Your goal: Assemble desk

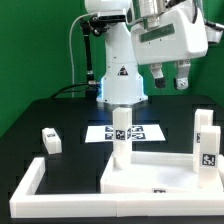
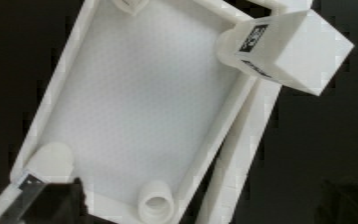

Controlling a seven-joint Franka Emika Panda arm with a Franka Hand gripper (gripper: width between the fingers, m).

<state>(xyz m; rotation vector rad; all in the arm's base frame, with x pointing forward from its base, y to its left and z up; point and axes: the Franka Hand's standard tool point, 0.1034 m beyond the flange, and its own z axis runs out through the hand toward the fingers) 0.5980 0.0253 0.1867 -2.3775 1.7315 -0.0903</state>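
Observation:
The white rimmed tabletop panel (image 1: 150,178) lies at the front, on the exterior view's right. One tagged white leg (image 1: 120,138) stands upright at its far left corner. Two more legs (image 1: 205,130) (image 1: 181,152) stand at its right side. A loose leg (image 1: 50,140) lies on the black table at the exterior view's left. My gripper (image 1: 171,78) hangs high above the panel's right part, open and empty. The wrist view looks down on the panel (image 2: 140,110), with a leg (image 2: 291,48) at one corner, a round socket (image 2: 156,201), and two dark fingers (image 2: 19,198) at the bottom edge.
The marker board (image 1: 140,131) lies flat behind the panel, in front of the robot base (image 1: 118,80). The long white border rail (image 1: 28,185) runs along the front and up the exterior view's left side.

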